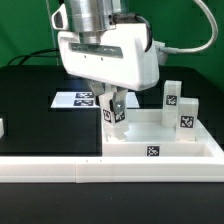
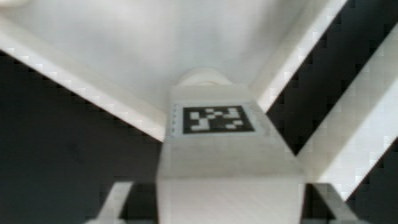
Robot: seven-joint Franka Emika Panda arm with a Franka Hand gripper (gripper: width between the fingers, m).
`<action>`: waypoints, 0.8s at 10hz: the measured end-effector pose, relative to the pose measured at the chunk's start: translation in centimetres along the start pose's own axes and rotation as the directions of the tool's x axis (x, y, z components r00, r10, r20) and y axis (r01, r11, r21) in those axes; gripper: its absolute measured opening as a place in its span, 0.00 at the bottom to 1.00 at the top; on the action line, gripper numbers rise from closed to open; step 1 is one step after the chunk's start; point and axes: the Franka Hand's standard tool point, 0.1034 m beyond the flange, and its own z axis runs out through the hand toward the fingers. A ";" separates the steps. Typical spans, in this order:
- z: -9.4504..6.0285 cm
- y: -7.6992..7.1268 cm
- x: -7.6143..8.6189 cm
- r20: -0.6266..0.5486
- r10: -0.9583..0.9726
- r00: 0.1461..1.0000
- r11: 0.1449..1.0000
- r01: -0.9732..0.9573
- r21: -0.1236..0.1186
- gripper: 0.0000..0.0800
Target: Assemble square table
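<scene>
The square table slab (image 1: 165, 138) lies flat at the exterior view's right, with a tag (image 1: 152, 151) on its front edge. Two white tagged leg blocks (image 1: 171, 98) (image 1: 187, 115) stand upright at its far right side. My gripper (image 1: 115, 108) is shut on a third leg block (image 1: 118, 117) and holds it upright over the slab's near left corner. In the wrist view the leg (image 2: 217, 150) with its tag fills the space between my fingers (image 2: 125, 205), with the slab's raised rim (image 2: 294, 60) beyond it. The leg's lower end is visible.
The marker board (image 1: 78, 98) lies on the black table behind my gripper. A long white border rail (image 1: 90, 170) runs along the front edge. A small white piece (image 1: 2, 127) shows at the exterior view's far left.
</scene>
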 end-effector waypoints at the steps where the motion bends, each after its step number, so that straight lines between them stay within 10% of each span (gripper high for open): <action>1: 0.0 0.0 0.0 -0.002 0.091 0.996 0.996 -0.091 0.000 0.37; 8: 0.0 -0.4 -0.5 0.025 0.484 0.875 0.875 -0.484 0.013 0.37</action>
